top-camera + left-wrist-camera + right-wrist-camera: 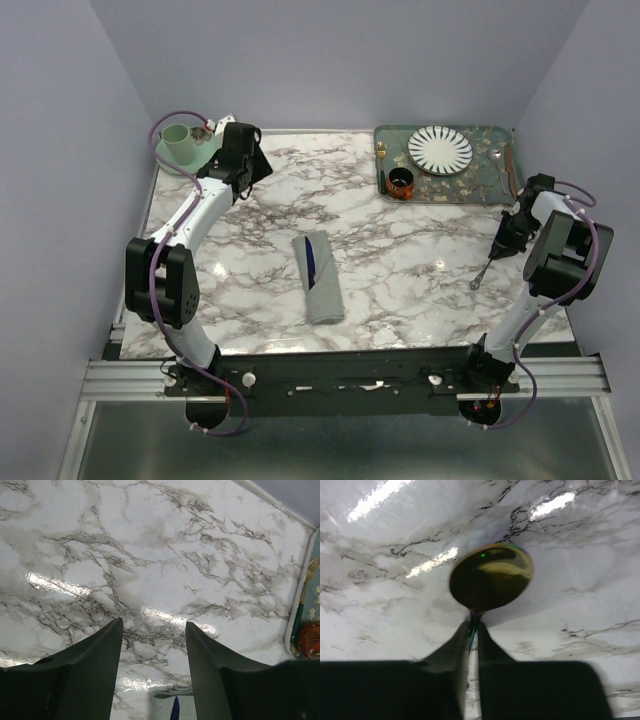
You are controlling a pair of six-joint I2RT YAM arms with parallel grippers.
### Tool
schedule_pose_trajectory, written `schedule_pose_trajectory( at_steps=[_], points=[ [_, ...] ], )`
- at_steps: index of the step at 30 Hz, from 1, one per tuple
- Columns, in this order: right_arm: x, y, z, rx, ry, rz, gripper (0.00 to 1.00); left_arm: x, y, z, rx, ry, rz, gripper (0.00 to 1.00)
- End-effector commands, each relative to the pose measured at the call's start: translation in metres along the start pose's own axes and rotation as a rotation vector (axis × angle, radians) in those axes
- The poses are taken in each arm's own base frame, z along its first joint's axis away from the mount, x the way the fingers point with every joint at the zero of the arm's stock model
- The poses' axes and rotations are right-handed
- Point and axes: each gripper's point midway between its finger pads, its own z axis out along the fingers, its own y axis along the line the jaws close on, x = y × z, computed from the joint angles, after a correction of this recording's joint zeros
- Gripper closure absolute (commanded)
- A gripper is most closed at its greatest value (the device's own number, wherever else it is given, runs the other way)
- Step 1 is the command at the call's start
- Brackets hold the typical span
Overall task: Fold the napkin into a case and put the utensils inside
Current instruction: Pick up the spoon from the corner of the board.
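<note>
The right wrist view shows the right gripper [474, 627] pinching the neck of the spoon [491, 575], its gold bowl leading over the marble table [580, 555]. From above, the spoon slants down towards the near edge, well right of the case [322, 285]. The case lies mid-table, its long axis near to far, with the blue handle [311, 258] poking out the far end. The left gripper [154, 625] hangs spread at far left

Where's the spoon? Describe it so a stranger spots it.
Go to the marble table's right side, near the green tray. The right pincer grips a slim spoon there. Only it has a shiny gold bowl; the piece in the grey cloth is blue.
</note>
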Motion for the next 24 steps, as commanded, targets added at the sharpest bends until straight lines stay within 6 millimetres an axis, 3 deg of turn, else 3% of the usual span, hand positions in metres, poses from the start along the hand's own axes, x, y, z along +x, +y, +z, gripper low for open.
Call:
schedule_pose_trajectory(
  at_steps=[1, 5, 6, 9, 10, 12, 13, 15, 16, 17, 18, 19, 21, 22, 23, 24],
  points=[
    [0.007, 0.017, 0.009, -0.023, 0.048, -0.018, 0.99, -0.003, 0.008, 0.003, -0.044, 0.018, 0.008, 0.38],
    [-0.004, 0.048, -0.027, -0.131, -0.001, -0.051, 0.99, -0.005, 0.013, -0.001, -0.029, 0.001, -0.005, 0.38],
    [-0.006, 0.059, -0.047, -0.165, -0.037, -0.062, 1.0, -0.007, 0.012, -0.005, -0.017, -0.007, -0.011, 0.38],
    [0.002, 0.115, -0.09, -0.295, -0.107, -0.185, 0.99, -0.005, 0.015, -0.01, -0.003, -0.012, -0.025, 0.38],
    [0.008, 0.15, -0.106, -0.34, -0.138, -0.29, 0.99, -0.002, 0.018, -0.01, -0.006, -0.011, -0.026, 0.37],
    [0.008, 0.19, -0.131, -0.387, -0.225, -0.412, 0.99, -0.006, 0.021, -0.014, 0.0, -0.031, -0.037, 0.38],
    [0.016, 0.229, -0.154, -0.434, -0.286, -0.522, 0.99, -0.003, 0.024, -0.015, -0.003, -0.032, -0.037, 0.37],
    [0.01, 0.263, -0.174, -0.435, -0.389, -0.605, 0.99, -0.008, 0.03, -0.018, -0.008, -0.048, -0.055, 0.37],
    [0.022, 0.291, -0.173, -0.455, -0.39, -0.67, 0.99, -0.005, 0.034, -0.018, -0.014, -0.042, -0.057, 0.37],
    [0.014, 0.309, -0.191, -0.464, -0.455, -0.691, 0.99, -0.006, 0.037, -0.018, -0.015, -0.048, -0.068, 0.37],
    [0.015, 0.325, -0.193, -0.476, -0.468, -0.717, 0.99, -0.008, 0.039, -0.021, -0.014, -0.057, -0.075, 0.37],
    [0.027, 0.348, -0.199, -0.507, -0.478, -0.759, 0.99, -0.005, 0.043, -0.021, -0.021, -0.053, -0.077, 0.37],
    [0.028, 0.38, -0.202, -0.529, -0.502, -0.779, 0.99, -0.009, 0.046, -0.026, -0.018, -0.072, -0.093, 0.37],
    [0.043, 0.398, -0.204, -0.547, -0.501, -0.817, 0.99, -0.006, 0.049, -0.026, -0.024, -0.069, -0.094, 0.37],
    [0.045, 0.409, -0.189, -0.52, -0.492, -0.831, 0.99, -0.005, 0.051, -0.027, -0.025, -0.071, -0.096, 0.37],
    [0.047, 0.423, -0.197, -0.541, -0.516, -0.841, 0.99, -0.009, 0.053, -0.031, -0.025, -0.087, -0.101, 0.37]
  ],
)
